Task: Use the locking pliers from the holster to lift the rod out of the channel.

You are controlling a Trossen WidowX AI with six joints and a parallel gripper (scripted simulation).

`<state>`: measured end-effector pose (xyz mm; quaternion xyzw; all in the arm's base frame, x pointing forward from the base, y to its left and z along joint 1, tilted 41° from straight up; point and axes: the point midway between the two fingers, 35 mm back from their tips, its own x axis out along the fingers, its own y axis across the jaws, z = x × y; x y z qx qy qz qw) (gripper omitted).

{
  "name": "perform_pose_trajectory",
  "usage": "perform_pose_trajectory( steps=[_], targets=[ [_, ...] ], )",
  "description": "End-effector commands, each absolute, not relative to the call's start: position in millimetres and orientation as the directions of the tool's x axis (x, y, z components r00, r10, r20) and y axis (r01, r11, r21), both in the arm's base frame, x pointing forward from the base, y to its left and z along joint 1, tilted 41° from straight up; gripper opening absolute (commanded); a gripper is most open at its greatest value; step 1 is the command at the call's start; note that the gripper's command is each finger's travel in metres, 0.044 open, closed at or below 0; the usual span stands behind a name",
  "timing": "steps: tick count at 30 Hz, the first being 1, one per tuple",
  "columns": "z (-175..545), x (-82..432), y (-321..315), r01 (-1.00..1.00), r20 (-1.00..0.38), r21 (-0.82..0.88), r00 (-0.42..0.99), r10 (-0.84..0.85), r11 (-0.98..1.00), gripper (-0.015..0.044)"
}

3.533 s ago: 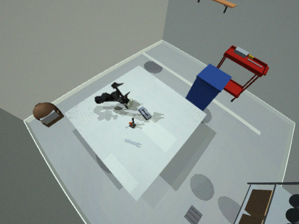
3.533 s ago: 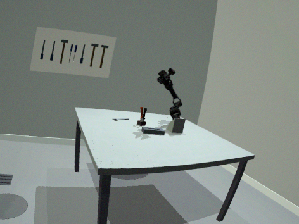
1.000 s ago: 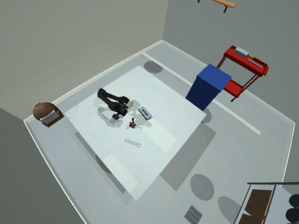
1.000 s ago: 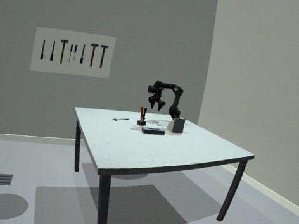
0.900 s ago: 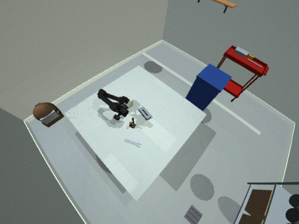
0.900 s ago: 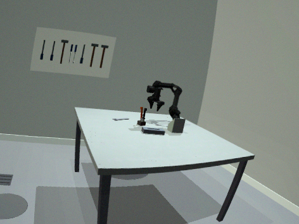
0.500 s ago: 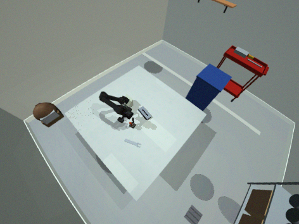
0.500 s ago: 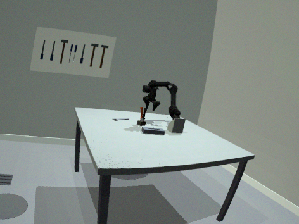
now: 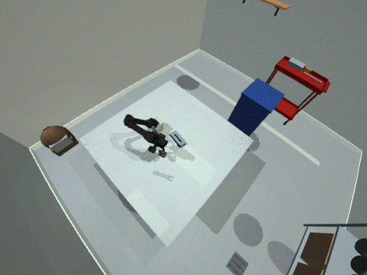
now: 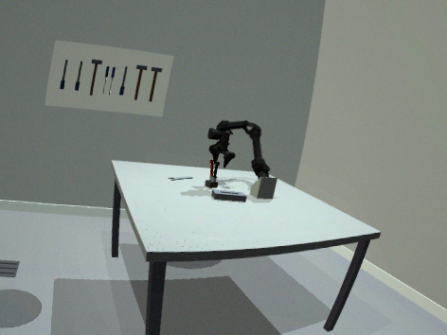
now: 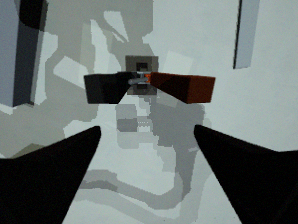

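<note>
The black, jointed six-joint arm is raised and bent over at its elbow, with its forearm carried roughly level above the pliers. The dark wrist is turned downward over the tool's handles. The black two-fingered gripper is held wide open, its tapered black fingertips spread apart, with nothing gripped between them.
</note>
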<state>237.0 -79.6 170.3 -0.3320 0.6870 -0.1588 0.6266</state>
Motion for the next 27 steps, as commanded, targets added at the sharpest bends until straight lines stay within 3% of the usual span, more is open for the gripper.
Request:
perform_pose_trajectory(
  steps=[1,9,27],
  targets=[
    [168.9,248.8,-77.8,-0.251,-0.754,-0.638,0.008,-0.657,0.728,0.0440],
    [164.3,277.6,-72.0,-0.250,-0.754,-0.638,0.009,-0.657,0.728,0.0440],
    [152.0,278.2,-82.8,-0.250,-0.754,-0.638,0.009,-0.657,0.728,0.0440]
  ],
)
